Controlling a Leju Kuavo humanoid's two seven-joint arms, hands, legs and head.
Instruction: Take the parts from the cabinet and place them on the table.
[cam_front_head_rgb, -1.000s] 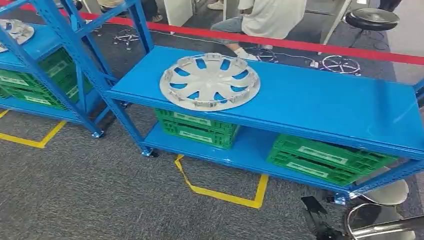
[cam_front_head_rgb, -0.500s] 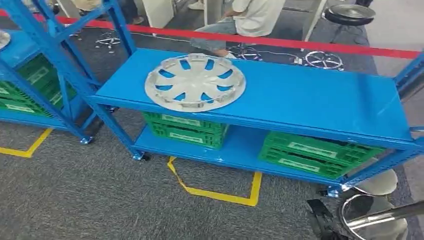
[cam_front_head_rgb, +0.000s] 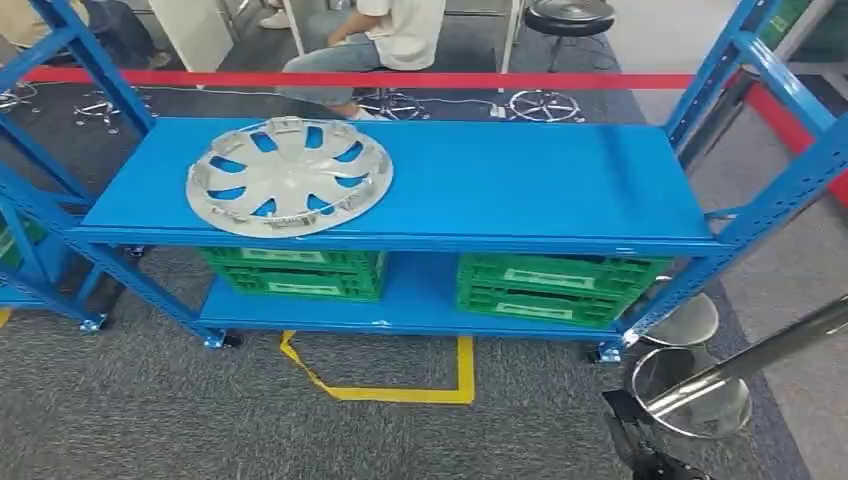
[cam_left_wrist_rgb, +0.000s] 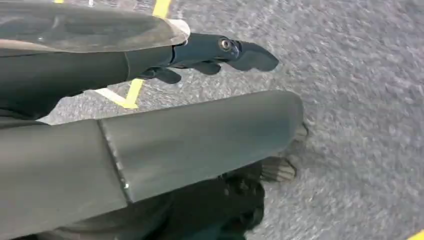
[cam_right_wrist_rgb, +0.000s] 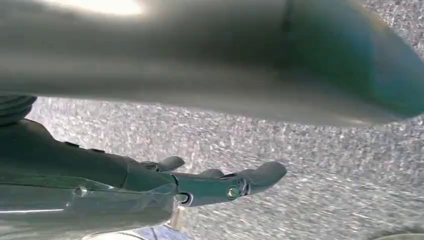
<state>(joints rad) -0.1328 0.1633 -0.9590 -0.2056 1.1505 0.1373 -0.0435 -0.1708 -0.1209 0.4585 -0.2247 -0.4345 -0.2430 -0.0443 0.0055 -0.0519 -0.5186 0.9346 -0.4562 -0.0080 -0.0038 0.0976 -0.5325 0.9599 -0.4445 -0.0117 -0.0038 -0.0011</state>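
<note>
silver hubcap on blue shelf, green crates with unreadable white labels

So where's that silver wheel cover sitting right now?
In the head view, the silver wheel cover lies flat on the left part of the blue rack's top shelf, above a green crate.

The left hand was dark grey, its fingers smooth and tapered, with a round silver screw at one joint; the right hand matched it (same dark plastic, same small screw); the arm in the head view was dark.
</note>
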